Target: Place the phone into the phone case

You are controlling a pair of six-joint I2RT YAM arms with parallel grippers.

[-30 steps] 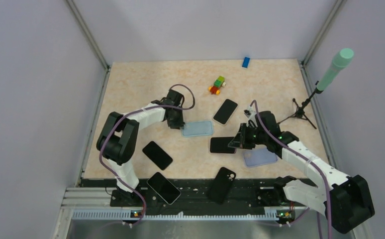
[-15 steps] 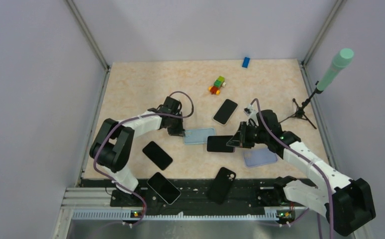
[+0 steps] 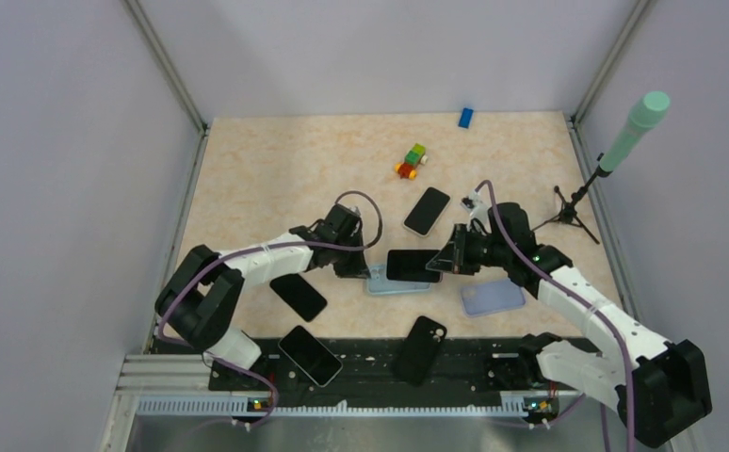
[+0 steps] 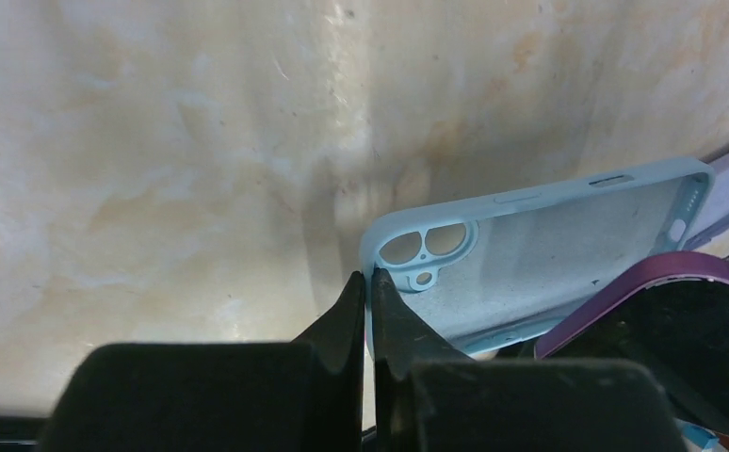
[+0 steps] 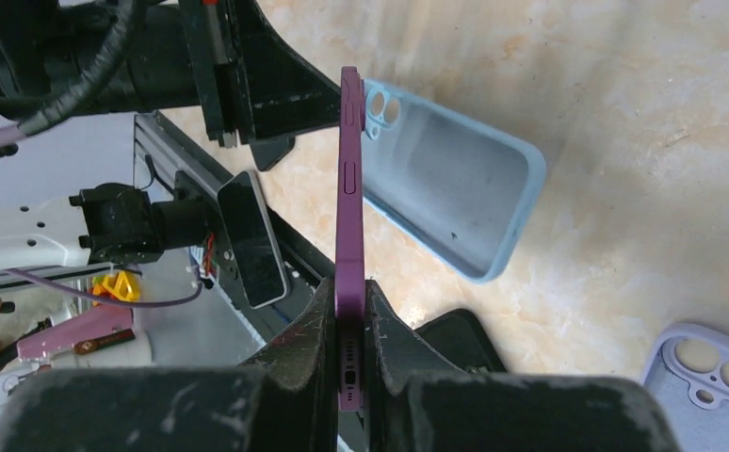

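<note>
Purple-edged phone (image 5: 349,188) sits pinched in the right pincer (image 5: 348,294), held partly over the pale blue case (image 4: 549,235) on the desk (image 3: 276,169); the left pincer (image 4: 368,287) nips the case's camera-end rim.

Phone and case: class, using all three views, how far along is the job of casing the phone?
Done: the right jaws are shut on the purple phone, and the left jaws pinch the camera-hole corner of the light blue case. In hand: the phone hangs over the open case, not yet seated in it. Left: lower it, press it in, then release.
</note>
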